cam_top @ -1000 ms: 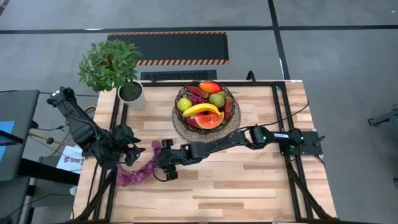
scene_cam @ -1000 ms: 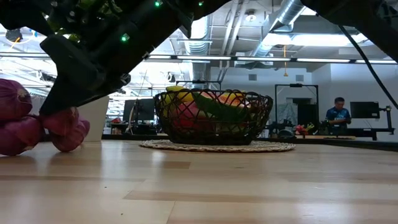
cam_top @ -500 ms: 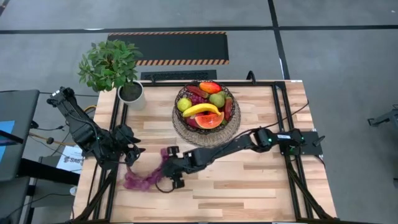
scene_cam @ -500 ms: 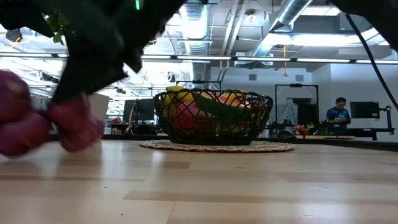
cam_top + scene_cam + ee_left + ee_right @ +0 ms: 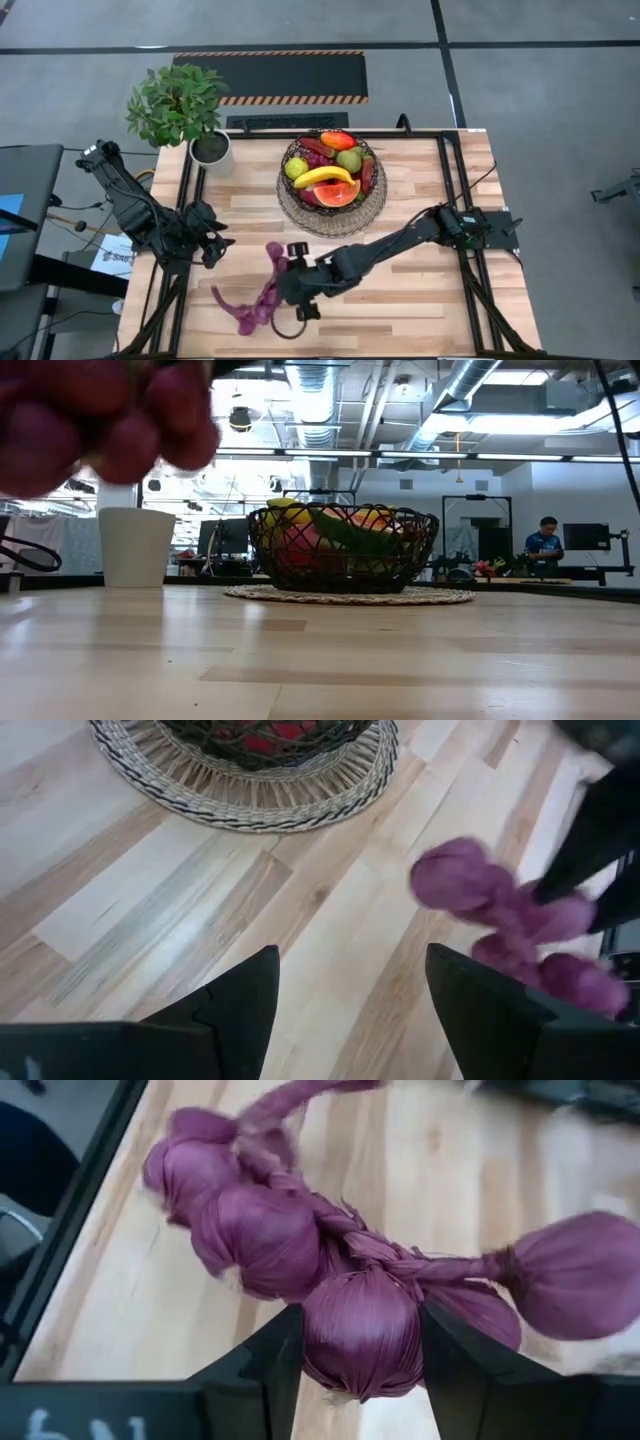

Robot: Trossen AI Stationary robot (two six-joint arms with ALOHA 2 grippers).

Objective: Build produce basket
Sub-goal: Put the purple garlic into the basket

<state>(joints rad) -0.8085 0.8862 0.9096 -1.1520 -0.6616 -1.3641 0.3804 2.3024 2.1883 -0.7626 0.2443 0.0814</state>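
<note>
The basket (image 5: 300,213), dark wire mesh on a tan wicker base, stands at the table's far middle, filled with produce: a banana (image 5: 323,177), a watermelon slice, a green apple and an orange. My right gripper (image 5: 285,290) is near the front edge, shut on the long purple string of bulbs (image 5: 250,308). In the low view the string (image 5: 100,420) is a blur high at the left, clear of the tabletop. My left gripper (image 5: 215,245) waits at the table's left side, open (image 5: 345,995), with nothing between its fingers. My right gripper pinches one purple bulb (image 5: 365,1320) of the string between its two fingers. The fingers (image 5: 275,1365) slant down, coming from the table's right side. The other bulbs and the braided stem (image 5: 260,1230) trail out beyond the fingertips, lifted off the wood.
A white pot with a leafy plant (image 5: 210,150) stands at the far left corner. Black frame rails (image 5: 185,200) run along the table's left and right sides. Bare wood lies between the basket and the front edge (image 5: 420,310). A person (image 5: 545,545) stands far off in the room.
My right gripper has gone toward the table's near edge and a little to the right, rising as it went. The purple string, which lay on the table at the left, has come up with it and now hangs clear of the wood.
</note>
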